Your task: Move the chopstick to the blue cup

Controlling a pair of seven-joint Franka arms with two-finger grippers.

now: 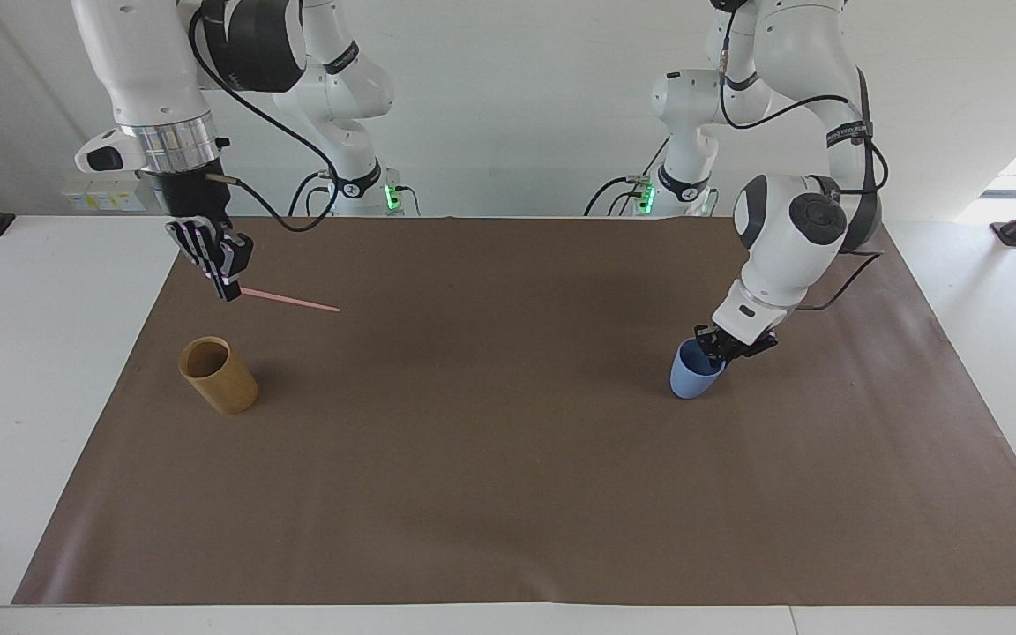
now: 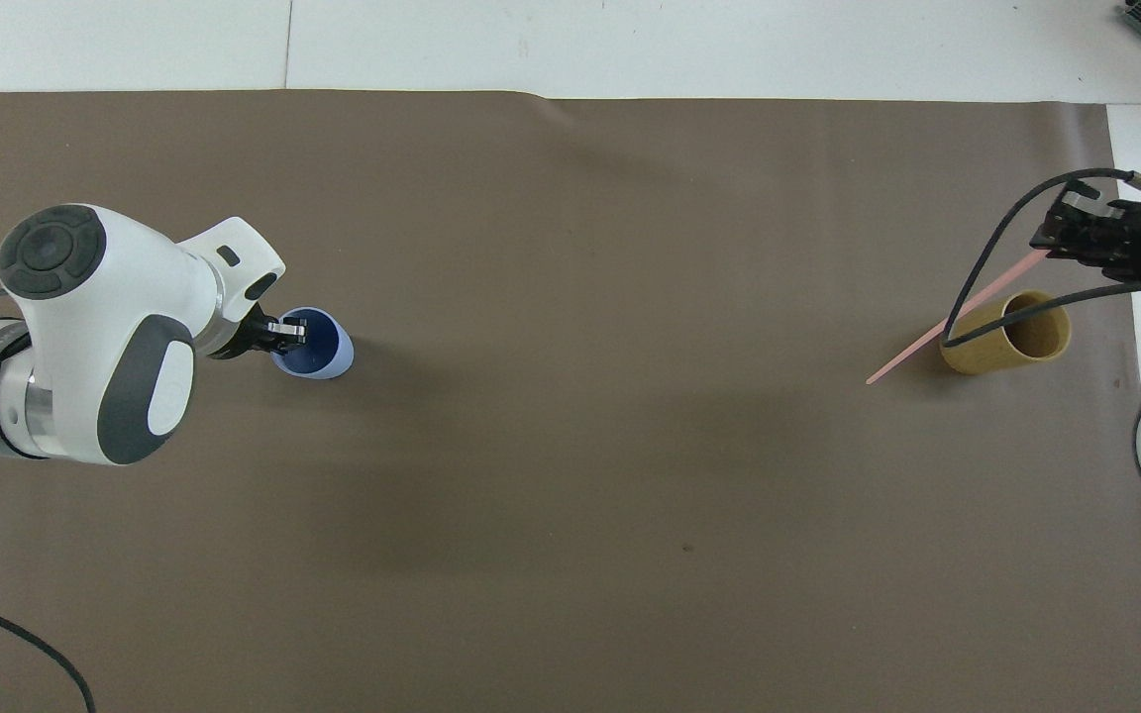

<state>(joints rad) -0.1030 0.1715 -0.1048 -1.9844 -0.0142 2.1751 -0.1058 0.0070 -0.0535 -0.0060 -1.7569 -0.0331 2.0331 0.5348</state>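
- Right claw [image 1: 227,294] is raised above the brown mat [image 1: 508,459] at the right arm's end of the bench [image 1: 32,370], fingers pressed together on one end of the chopstick [image 1: 289,302].
- Chopstick is pale pink and airborne, roughly level, its free end pointing toward the middle of the mat.
- Tan cup [image 1: 218,375] stands on the mat at the same end, upright and apart from the right claw; in the overhead view the chopstick [image 2: 947,327] crosses just beside it.
- Left claw [image 1: 720,350] is down at the rim of the blue cup [image 1: 693,375], pinching the rim on the side toward the left arm's end, one finger inside the cup.
- Blue cup stands upright on the mat at the left arm's end, well apart from the chopstick.
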